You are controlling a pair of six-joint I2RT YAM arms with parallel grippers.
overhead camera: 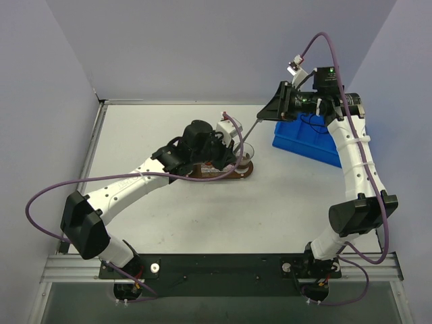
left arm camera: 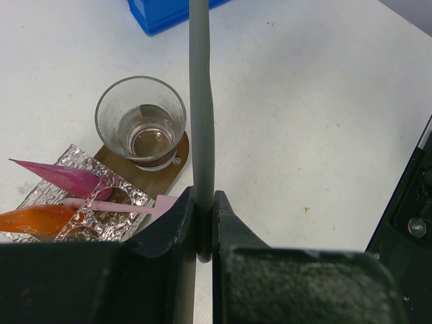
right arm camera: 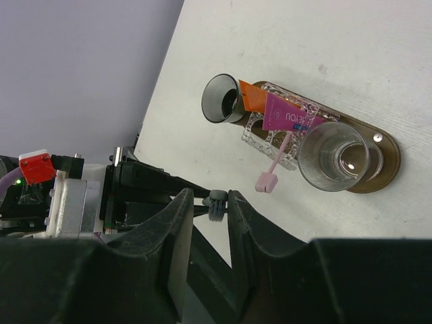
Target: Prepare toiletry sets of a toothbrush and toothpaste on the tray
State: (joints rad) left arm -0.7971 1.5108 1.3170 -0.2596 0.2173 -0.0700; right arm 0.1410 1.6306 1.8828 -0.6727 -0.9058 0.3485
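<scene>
The pink toothbrush (right arm camera: 275, 156) lies across a clear embossed dish (right arm camera: 258, 128) on the tray (right arm camera: 390, 162), and its head pokes past the dish's edge. The magenta tube (right arm camera: 290, 118) and orange tube (right arm camera: 251, 98) rest over the same dish, with a glass (right arm camera: 337, 156) beside them. All this sits just left of the left gripper (left arm camera: 204, 202), which is clamped on a grey toothbrush (left arm camera: 200, 101). The right gripper (right arm camera: 211, 197) has its fingers set narrowly either side of that brush's head. Whether they pinch it, I cannot tell.
</scene>
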